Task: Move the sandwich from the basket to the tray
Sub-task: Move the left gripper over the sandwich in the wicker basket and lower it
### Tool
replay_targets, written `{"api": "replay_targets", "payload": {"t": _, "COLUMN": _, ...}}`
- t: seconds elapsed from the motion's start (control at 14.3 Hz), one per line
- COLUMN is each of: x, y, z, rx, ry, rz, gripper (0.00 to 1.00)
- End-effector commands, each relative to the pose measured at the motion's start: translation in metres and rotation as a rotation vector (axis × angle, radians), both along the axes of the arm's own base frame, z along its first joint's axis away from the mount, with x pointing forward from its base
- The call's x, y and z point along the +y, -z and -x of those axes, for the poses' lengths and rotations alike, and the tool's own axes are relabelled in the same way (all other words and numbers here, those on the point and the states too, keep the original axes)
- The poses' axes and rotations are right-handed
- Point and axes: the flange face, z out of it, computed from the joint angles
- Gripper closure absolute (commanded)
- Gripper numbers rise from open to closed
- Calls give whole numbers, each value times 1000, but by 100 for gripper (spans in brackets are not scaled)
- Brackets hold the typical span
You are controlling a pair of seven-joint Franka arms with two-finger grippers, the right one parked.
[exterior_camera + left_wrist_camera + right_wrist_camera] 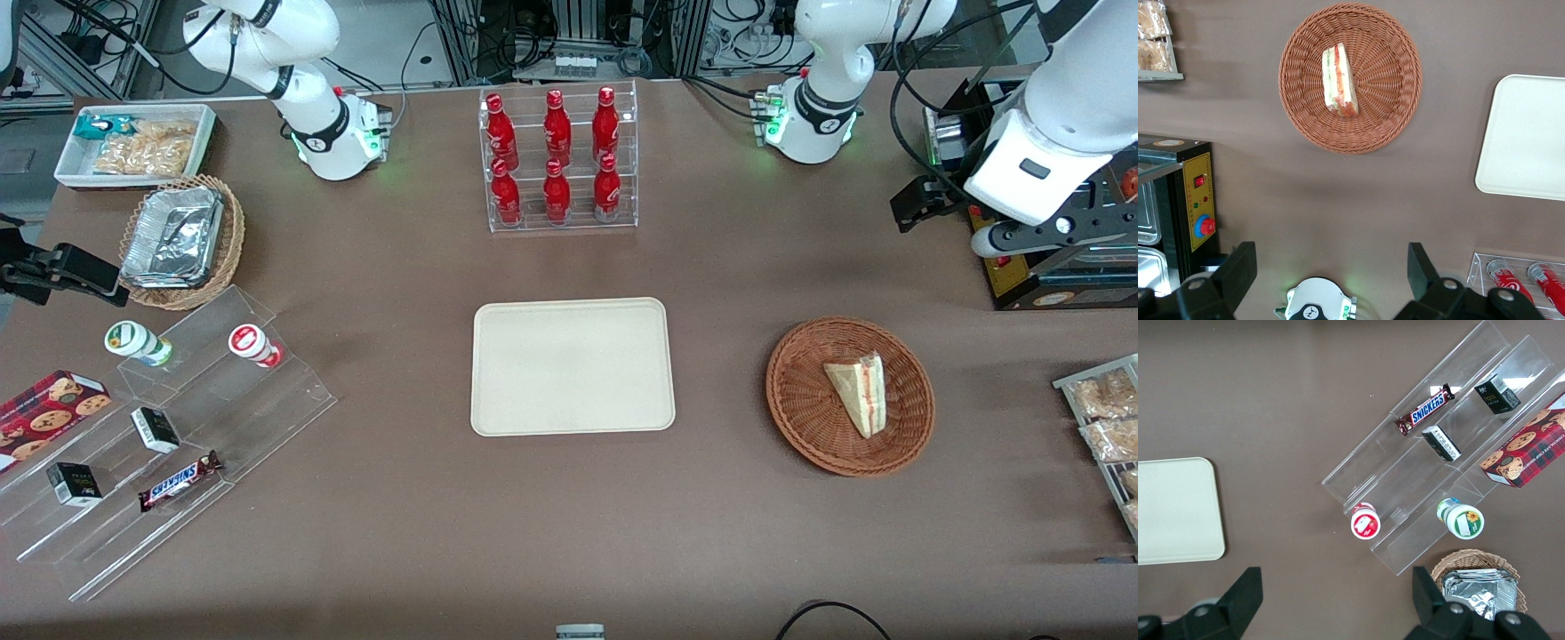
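Observation:
The sandwich (858,391), a pale bread wedge with red and green filling at its edge, lies in the round reddish-brown basket (800,418). The cream tray (569,366) lies flat beside the basket at the table's middle, with nothing on it. My left gripper (920,206) hangs high above the table, farther from the front camera than the basket. In the left wrist view the gripper (1330,267) is wide open and holds nothing, well apart from the sandwich (1338,80) in the basket (1391,100). The tray's corner (1525,133) also shows there.
A black machine with a yellow panel (1049,267) stands by my arm, and a rack of snack packets (1107,418) at the working arm's end. A clear rack of red bottles (558,160) stands farther back than the tray. Acrylic steps with snacks (160,427) and a tan foil basket (178,240) lie toward the parked arm's end.

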Motion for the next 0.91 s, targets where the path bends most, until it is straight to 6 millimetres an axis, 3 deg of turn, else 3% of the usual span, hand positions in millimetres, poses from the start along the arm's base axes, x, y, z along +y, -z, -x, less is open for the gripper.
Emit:
{"api": "replay_targets", "payload": {"t": 0.0, "x": -1, "y": 1, "z": 1, "rx": 16, "ry": -14, "rz": 4, "gripper": 0}}
{"api": "replay_targets", "payload": {"t": 0.21, "x": 8, "y": 22, "z": -12, "rx": 55, "ry": -33, "rz": -5, "gripper": 0}}
{"api": "replay_targets", "payload": {"t": 0.49, "x": 25, "y": 106, "z": -54, "rx": 173, "ry": -148, "rz": -52, "gripper": 0}}
{"api": "replay_targets", "payload": {"t": 0.84, "x": 45, "y": 213, "z": -102, "rx": 163, "ry": -244, "rz": -66, "gripper": 0}}
